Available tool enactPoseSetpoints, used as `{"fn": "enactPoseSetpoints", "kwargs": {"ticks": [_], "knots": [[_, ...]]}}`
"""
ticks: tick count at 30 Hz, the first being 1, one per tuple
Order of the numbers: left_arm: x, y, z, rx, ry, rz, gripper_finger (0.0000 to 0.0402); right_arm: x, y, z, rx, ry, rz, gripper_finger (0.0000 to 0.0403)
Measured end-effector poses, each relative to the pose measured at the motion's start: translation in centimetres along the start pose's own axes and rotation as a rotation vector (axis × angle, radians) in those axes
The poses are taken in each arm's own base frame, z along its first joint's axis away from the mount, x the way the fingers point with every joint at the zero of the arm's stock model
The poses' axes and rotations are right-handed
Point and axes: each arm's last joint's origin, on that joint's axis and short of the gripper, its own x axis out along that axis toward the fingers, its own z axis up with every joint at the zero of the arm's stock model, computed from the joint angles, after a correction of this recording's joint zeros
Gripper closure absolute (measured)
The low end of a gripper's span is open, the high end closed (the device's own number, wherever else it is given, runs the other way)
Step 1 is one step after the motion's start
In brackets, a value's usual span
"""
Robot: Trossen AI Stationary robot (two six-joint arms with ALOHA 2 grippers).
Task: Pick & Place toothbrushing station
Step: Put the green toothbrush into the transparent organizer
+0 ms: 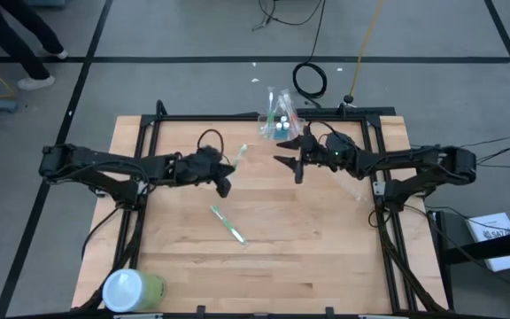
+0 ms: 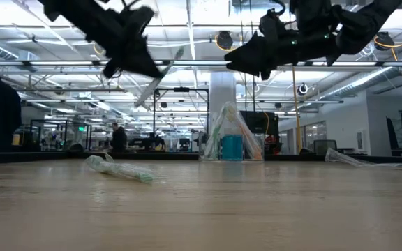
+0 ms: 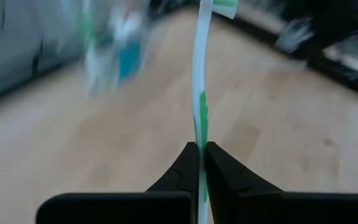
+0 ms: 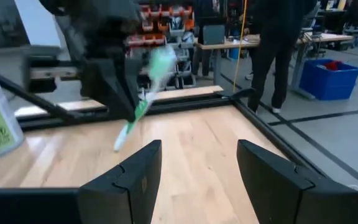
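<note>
My left gripper [image 1: 226,183] is shut on a white-and-green toothbrush [image 1: 237,158], held high above the table's middle; the brush also shows in the low view [image 2: 158,78]. The clear toothbrushing station [image 1: 277,120] stands at the table's far edge, with brushes and a blue thing inside it, and shows in the low view [image 2: 230,143]. A second green-and-white toothbrush [image 1: 228,223] lies flat on the table. My right gripper [image 1: 292,165] hangs open and empty above the table, just near of the station and to the right of the held brush. My left gripper pinches the toothbrush's handle [image 3: 199,138] between its two fingers, at its lower part. The brush runs on past the fingertips, and its bristle head [image 3: 224,6] is the far end. The brush is lifted clear of the table and slants up toward the station.
A big green cylinder with a white lid [image 1: 133,289] stands at the table's near left corner. A clear wrapper [image 2: 347,159] lies near the right edge. A black frame [image 1: 237,118] runs around the table's far part. People stand in the room beyond.
</note>
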Motion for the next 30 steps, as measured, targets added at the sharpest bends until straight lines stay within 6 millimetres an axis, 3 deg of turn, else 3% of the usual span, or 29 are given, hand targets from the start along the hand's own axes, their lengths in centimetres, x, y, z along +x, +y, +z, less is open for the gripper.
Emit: {"fn": "enactPoseSetpoints", "kwargs": {"ticks": [4, 8, 18, 22, 30], "knots": [[0.7, -0.7, 1.1, 0.223, -0.133, -0.042, 0.0384, 1.0, -0.1, -0.4, 0.040, -0.067, 0.005, 0.0202], [1.6, -0.9, 1.4, 0.322, -0.188, -0.042, 0.0384, 1.7, 0.0, -0.5, 0.052, -0.151, 0.040, 0.0190], [2.5, -0.2, 1.4, 0.299, -0.166, -0.060, 0.0381, 4.0, 0.7, 1.3, 0.036, -0.228, 0.154, 0.0141], [2.5, -0.2, 1.4, 0.298, -0.166, -0.060, 0.0391, 4.6, 0.7, 2.4, 0.029, -0.227, 0.152, 0.0144], [2.5, -0.3, 1.4, 0.279, -0.170, -0.063, 0.0382, 4.9, 0.6, 2.7, -0.001, -0.202, 0.145, 0.0163]]}}
